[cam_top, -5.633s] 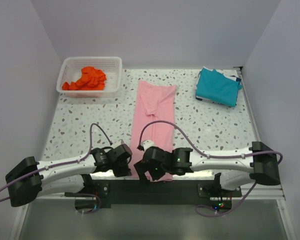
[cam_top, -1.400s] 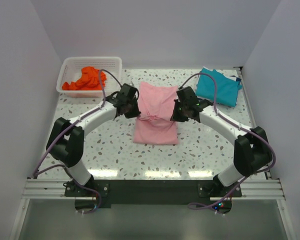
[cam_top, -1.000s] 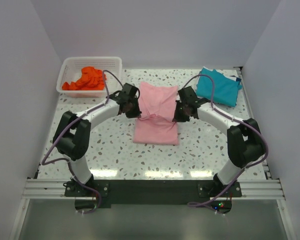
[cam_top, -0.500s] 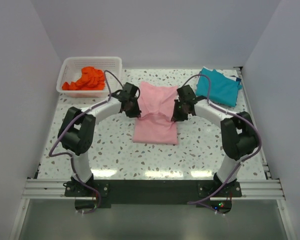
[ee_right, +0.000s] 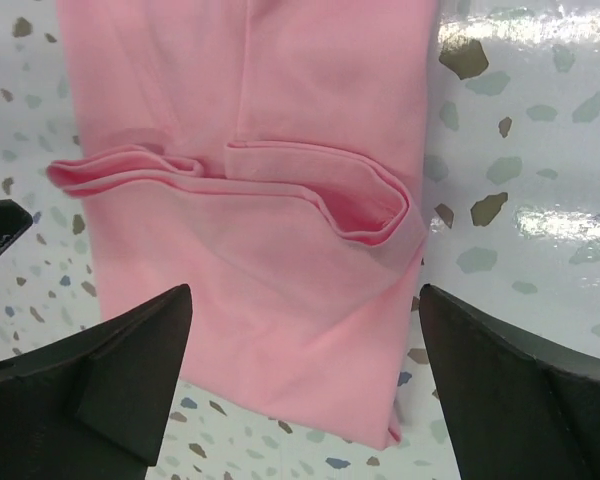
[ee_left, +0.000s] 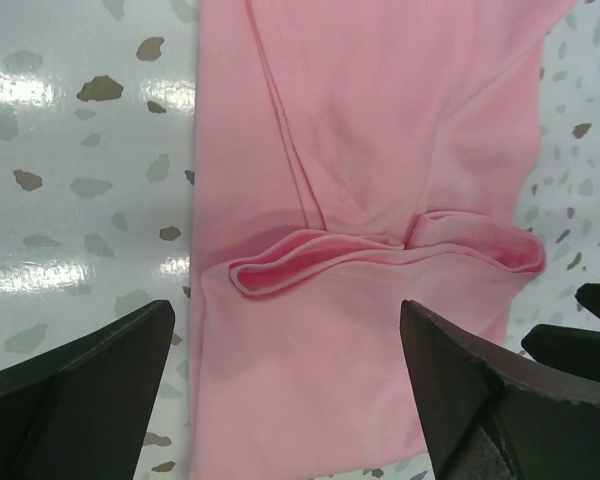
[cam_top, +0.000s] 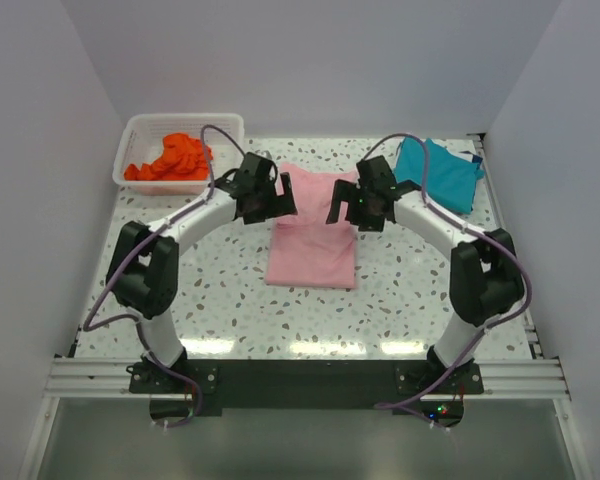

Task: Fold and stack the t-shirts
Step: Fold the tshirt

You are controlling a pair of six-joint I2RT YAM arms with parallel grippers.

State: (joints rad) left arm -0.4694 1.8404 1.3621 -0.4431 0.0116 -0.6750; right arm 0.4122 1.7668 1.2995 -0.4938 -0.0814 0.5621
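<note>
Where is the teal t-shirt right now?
Top external view: the teal t-shirt lies folded at the far right corner of the table, just beyond the right gripper.

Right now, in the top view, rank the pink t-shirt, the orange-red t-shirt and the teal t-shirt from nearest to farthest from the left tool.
1. pink t-shirt: mid-table, directly at the left tool, whose fingers are spread above its far part.
2. orange-red t-shirt: bunched in the white basket at the far left corner.
3. teal t-shirt: far right corner, across the pink one.
</note>
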